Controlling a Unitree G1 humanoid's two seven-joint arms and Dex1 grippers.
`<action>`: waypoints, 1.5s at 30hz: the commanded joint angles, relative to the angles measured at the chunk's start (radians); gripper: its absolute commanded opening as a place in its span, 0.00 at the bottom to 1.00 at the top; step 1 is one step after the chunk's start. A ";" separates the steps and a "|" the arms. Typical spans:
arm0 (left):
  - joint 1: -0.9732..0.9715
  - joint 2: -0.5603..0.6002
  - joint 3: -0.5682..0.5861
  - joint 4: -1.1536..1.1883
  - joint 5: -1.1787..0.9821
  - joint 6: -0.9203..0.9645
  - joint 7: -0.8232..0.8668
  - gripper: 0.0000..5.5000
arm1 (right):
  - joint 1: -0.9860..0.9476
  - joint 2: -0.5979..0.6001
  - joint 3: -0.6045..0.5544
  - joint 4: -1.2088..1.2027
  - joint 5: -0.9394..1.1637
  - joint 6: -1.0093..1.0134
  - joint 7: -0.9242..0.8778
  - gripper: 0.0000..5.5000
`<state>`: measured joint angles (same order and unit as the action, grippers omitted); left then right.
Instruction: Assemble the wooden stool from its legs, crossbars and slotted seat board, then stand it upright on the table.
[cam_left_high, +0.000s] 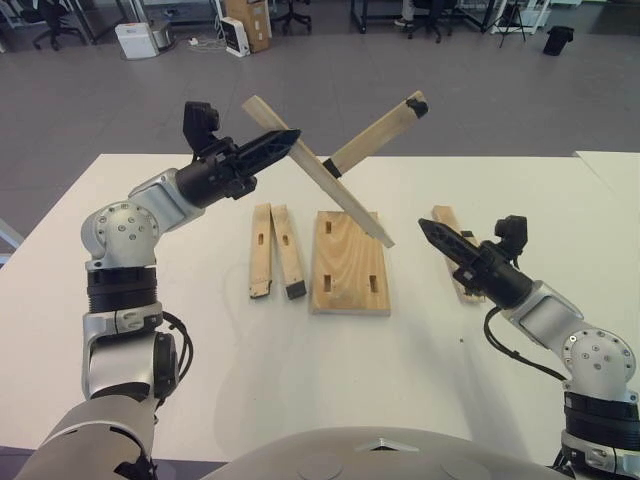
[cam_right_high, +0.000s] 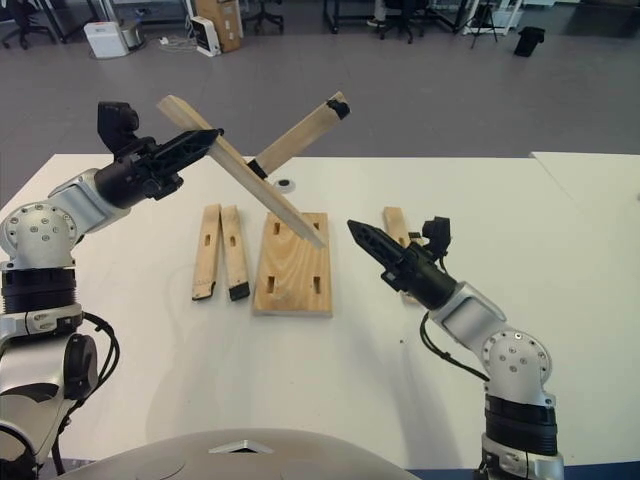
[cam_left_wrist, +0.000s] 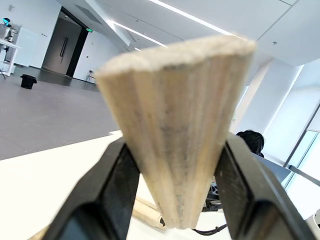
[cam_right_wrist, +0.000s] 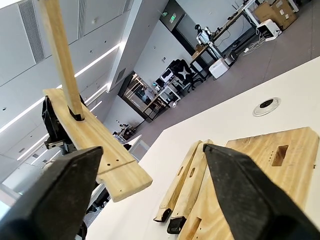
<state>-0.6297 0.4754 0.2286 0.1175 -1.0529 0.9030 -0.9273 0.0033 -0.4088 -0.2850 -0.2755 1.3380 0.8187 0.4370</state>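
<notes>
**Joined pieces aloft in left claw**

Right gripper (cam_left_high: 432, 233) spread wide, empty, a loose leg (cam_left_high: 445, 218) lying by it. Seat board (cam_left_high: 350, 262) flat between the claws, two legs (cam_left_high: 275, 250) alongside. Left gripper (cam_left_high: 286, 140) clamped on crossed leg-and-crossbar piece (cam_left_high: 352, 212), raised.

Seat board (cam_left_high: 348, 265) of pale matt grained wood, wooden bar (cam_left_wrist: 175, 130) rough-sawn at its end, worktop (cam_left_high: 200, 350) smooth matt white, left tool (cam_left_high: 290, 141) and right tool (cam_left_high: 426, 231) matt black.
</notes>
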 joint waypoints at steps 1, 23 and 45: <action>-0.020 -0.006 -0.004 0.002 0.042 -0.036 -0.001 0.37 | -0.010 0.007 -0.022 0.045 -0.060 -0.033 -0.030 0.74; 0.099 0.135 -0.288 0.160 0.550 -0.690 -0.558 0.37 | -0.018 -0.024 -0.027 0.035 -0.150 -0.036 0.036 0.74; 0.070 0.168 -0.549 0.128 0.763 -0.602 -0.486 0.37 | 0.097 0.086 -0.025 0.098 -0.320 -0.107 0.027 0.74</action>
<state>-0.6390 0.6338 -0.2431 0.1937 -0.4112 0.2547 -1.4501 0.0909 -0.3358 -0.3041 -0.1657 1.0237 0.7225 0.4837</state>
